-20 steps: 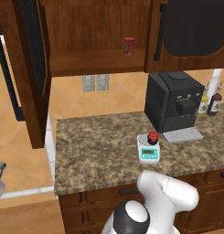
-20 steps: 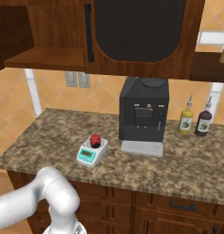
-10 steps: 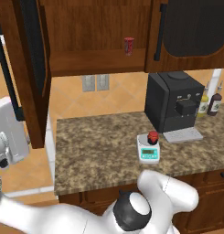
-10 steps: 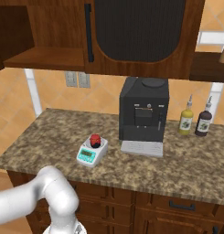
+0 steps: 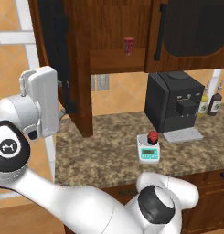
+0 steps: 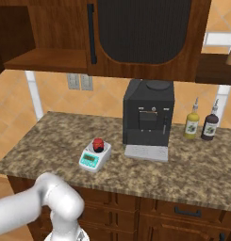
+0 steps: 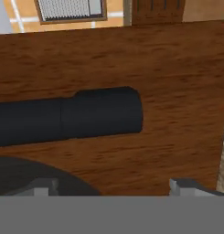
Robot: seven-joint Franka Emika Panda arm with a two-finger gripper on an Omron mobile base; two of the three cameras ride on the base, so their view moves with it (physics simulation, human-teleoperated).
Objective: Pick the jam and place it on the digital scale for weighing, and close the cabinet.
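The jam (image 5: 152,135) sits on the digital scale (image 5: 148,149) at lower centre on the desk (image 5: 104,155). At the left, the gripper (image 5: 63,103) is against the open cabinet (image 5: 72,64) door; its fingers are open.

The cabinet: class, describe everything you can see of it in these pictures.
The cabinet is dark brown wood, mounted on the wall above the counter. Its left door stands swung open, showing a shelf with a slim red can; the right door, with a dark ribbed panel and long black bar handle, is closed. The hand view shows the open door's black handle close up against wood grain.
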